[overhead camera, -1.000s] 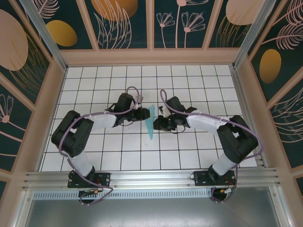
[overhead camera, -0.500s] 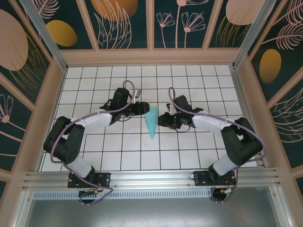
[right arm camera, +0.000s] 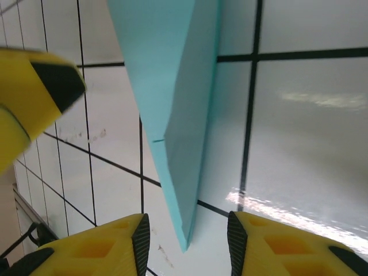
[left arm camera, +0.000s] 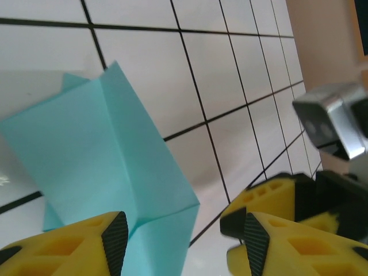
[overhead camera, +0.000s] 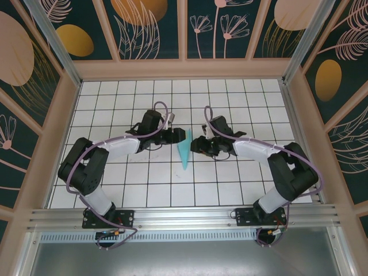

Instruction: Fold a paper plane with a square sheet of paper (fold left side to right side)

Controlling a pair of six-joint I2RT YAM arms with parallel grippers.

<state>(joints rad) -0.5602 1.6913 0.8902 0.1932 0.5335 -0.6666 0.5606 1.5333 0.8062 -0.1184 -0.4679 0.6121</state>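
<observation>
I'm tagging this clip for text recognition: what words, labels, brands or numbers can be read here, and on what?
No text can be read.
The paper plane is plain turquoise.
The table bears only a black grid.
The walls carry leaf and flower patterns, no lettering.

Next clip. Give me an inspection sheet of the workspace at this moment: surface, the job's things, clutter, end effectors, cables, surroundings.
Surface: white tabletop with a black grid; glare patches in the wrist views.
Job's things: turquoise paper plane, folded into a narrow dart, lying at the centre with its tip toward the arm bases.
Clutter: nothing seen.
End effectors: left end effector open at the plane's wide end, with a paper corner between its fingers; right end effector open beside the plane's right edge. No grip visible on either.
Cables: purple cables loop along both arms, clear of the paper.
Surroundings: enclosure walls with dark floral panels; aluminium rail at the near edge.
</observation>
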